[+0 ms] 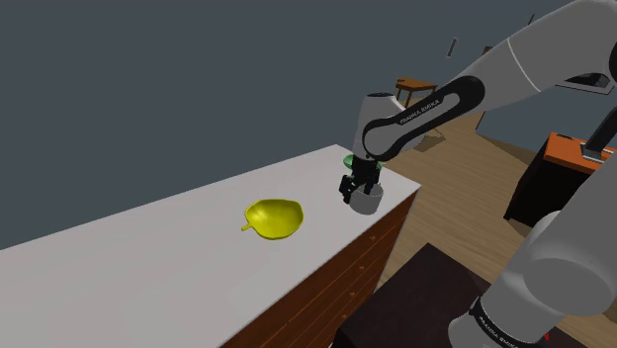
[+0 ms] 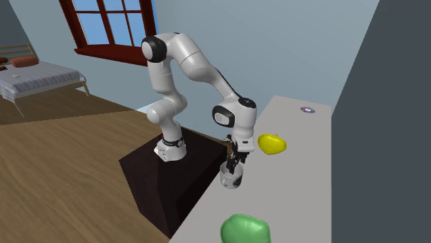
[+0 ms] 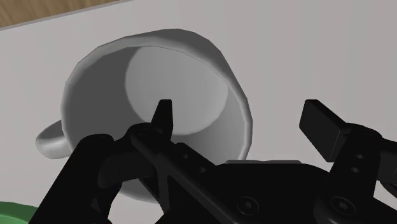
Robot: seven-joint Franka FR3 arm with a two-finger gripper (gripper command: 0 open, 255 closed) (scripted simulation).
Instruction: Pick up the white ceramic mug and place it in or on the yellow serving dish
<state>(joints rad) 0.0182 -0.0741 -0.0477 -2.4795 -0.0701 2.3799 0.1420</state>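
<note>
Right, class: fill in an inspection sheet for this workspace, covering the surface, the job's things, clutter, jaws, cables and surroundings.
Surface: pale counter over wooden drawers.
Job's things: grey-white mug upright near the counter's edge; yellow dish apart from it, with nothing in it.
Clutter: green item near the mug; small disc past the dish in the second exterior view.
Jaws: open, astride the mug's wall, one finger inside, the other outside.
Cables: nothing seen.
Surroundings: wood floor, bed, window.
</note>
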